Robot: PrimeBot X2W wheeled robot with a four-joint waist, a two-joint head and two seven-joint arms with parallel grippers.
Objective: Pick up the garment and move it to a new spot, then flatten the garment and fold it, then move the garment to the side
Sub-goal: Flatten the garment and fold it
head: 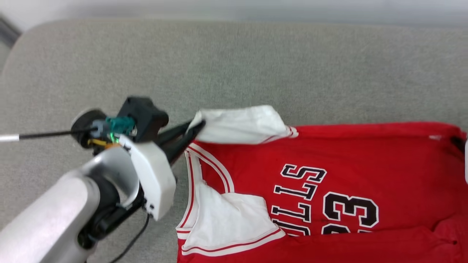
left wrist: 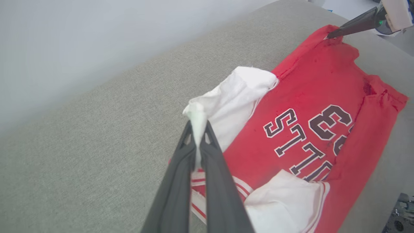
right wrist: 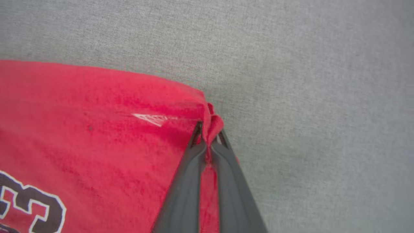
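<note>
The red basketball-style jersey (head: pixel 347 153), with white short sleeves and black "BULLS 23" print, lies spread over the lower right of the head view on a grey woven upholstered surface (head: pixel 256 62). Its collar points left, its hem end reaches the right edge of the frame, and its near side is cut off by the bottom edge. At centre left the left gripper (head: pixel 197 126) is clenched on the tip of the upper white sleeve (head: pixel 245 124). In the left wrist view, white cloth is pinched between the dark fingers (left wrist: pixel 181 168). In the middle of the right wrist view the right gripper (right wrist: pixel 208 131) is clamped on a bunched red corner at the jersey's far edge. Bare grey fabric stretches across the upper half of the head view and down the left side, ending at the surface's rounded back edge.
</note>
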